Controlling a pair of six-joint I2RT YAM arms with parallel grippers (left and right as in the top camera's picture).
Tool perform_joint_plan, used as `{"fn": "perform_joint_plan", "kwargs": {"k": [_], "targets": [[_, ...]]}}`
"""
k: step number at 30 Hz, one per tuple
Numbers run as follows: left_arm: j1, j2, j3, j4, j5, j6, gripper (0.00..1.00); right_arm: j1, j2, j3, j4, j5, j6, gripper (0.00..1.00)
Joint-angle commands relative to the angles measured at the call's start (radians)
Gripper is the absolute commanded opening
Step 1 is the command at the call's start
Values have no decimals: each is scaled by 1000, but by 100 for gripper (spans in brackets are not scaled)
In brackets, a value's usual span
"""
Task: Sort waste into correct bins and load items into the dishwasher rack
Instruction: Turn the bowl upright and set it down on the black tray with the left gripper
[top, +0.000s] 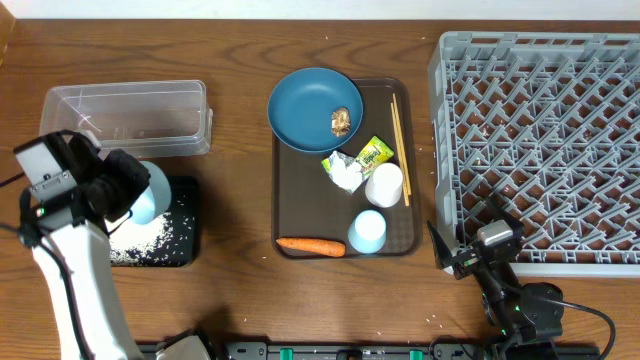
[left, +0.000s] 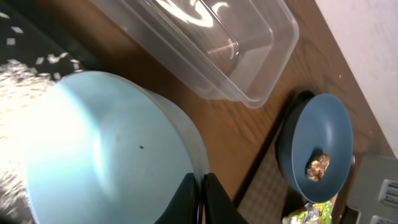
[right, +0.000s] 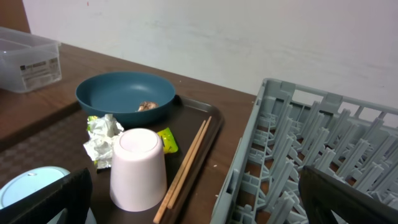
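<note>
Pale blue cup (left: 106, 149) sits clamped in left claw (left: 200, 186).

Overhead top-down; left wrist view on held cup, right on tray and rack

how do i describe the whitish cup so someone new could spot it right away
Find the brown serving tray in the middle of the table, left of the big grey rack. Near its right edge, beside the wooden chopsticks, stands the whitish cup. The neighbouring pale blue cup differs in colour, and the white paper beside it is crumpled.

readable text: none | clear tub (right: 28, 59) label: illegible
</note>
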Motion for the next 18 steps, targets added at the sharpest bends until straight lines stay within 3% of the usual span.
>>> {"fn": "perform_joint_plan", "kwargs": {"k": [1,4,11,14,18], "targets": [[31,36,8,29,188,-5,6,-5,1,-2,-4,-2,-7,99],[80,31,8,80,471,22,6,-5,1,-2,-4,-2,-7,99],[251,10,8,46,565,-44,6,-5,1,-2,-4,-2,-7,99],[387,55,8,36,556,-141,6,-5,1,-2,-4,-2,-7,99],[541,182,8,117,998,-84,6,-5,1,-2,-4,-2,-7,99]]}}
